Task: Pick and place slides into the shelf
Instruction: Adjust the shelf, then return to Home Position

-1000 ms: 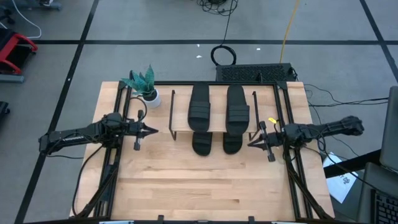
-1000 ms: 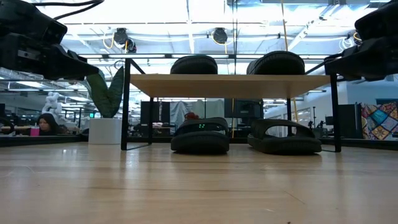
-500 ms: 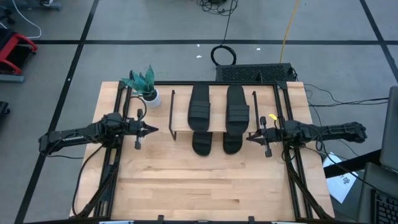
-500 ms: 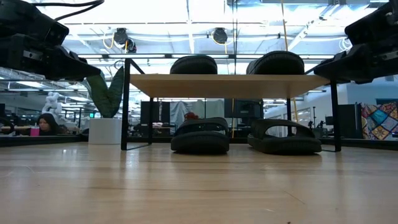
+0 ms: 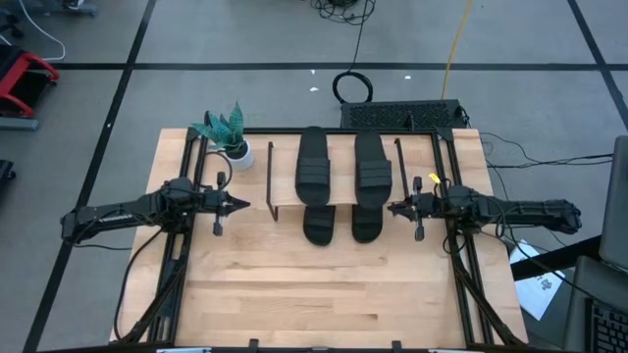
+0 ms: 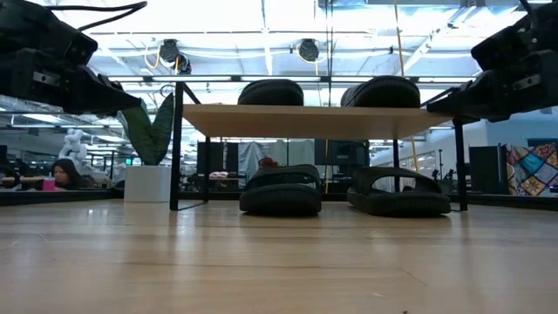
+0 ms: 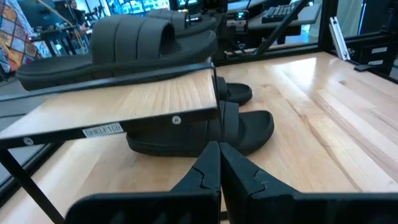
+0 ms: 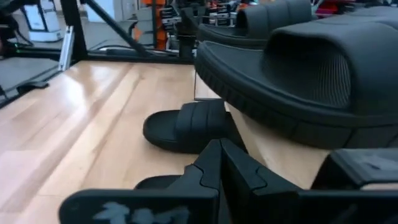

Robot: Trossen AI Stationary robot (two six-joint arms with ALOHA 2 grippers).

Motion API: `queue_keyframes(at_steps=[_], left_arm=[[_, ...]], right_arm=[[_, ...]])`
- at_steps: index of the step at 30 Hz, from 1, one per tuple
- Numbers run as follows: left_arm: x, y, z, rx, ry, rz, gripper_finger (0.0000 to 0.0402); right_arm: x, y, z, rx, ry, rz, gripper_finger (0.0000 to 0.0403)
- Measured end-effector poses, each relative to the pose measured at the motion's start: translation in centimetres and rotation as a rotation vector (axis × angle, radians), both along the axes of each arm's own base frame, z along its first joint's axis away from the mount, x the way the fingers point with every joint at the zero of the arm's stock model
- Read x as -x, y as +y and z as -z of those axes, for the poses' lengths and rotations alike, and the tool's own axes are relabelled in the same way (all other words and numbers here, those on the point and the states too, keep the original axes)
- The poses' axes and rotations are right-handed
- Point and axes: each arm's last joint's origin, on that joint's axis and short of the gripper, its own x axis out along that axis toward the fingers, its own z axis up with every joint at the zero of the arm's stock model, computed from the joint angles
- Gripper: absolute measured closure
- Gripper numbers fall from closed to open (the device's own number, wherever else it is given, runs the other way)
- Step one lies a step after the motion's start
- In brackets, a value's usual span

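Seen from above, a pale wood-plank bench [image 5: 294, 284] stands on a grey floor crossed by dark lines, with black frame rails running along its left and right sides. At the far left a red object sits on the floor; on the bench's back left corner is a small plant in a white pot [image 5: 232, 133]. The left end effector [image 5: 238, 205] hangs over the bench just left of the shelf, its fingers pressed together and empty. The shelf [image 5: 285, 186] — a light-wood board on thin black wire legs — sits toward the back middle of the bench. Two slides on top [image 5: 337, 169] lie side by side on the board, and two slides underneath [image 5: 339, 226] rest on the bench below it, their front ends poking out past the board's near edge. The right end effector [image 5: 392, 208] is close beside the shelf's right end, fingers together, holding nothing. Behind the bench, a coiled black cable and a dark keyboard-like unit lie on the floor; from bench height the room beyond shows bright ceiling lights and a seated person far left.
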Motion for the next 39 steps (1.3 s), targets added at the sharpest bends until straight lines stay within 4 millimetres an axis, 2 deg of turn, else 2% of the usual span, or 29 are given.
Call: queue_keyframes(at_steps=[5,10,14,19,33,39], left_arm=[[-0.2,0.0,0.2,0.015,0.022,-0.001,0.0401],[-0.3,-0.2,0.2,-0.001,0.018,0.040,0.0401],[-0.3,-0.4,0.1,-0.016,0.006,0.069,0.0401],[-0.3,-0.5,0.1,-0.017,0.008,0.055,0.0401],[-0.3,-0.2,0.2,-0.080,0.028,-0.071,0.0402],[-0.4,-0.3,-0.3,-0.123,-0.024,-0.003,0.0402]], right_arm=[[0.0,0.2,-0.1,-0.026,-0.010,-0.081,0.0403],[0.0,0.9,-0.4,-0.070,-0.040,-0.251,0.0403],[0.0,1.3,-0.5,-0.107,-0.058,-0.282,0.0403],[-0.2,1.7,0.5,-0.152,-0.043,-0.284,0.0403],[-0.1,2.5,0.2,-0.098,-0.078,-0.331,0.0403],[-0.1,2.5,0.1,-0.079,-0.081,-0.333,0.0403]])
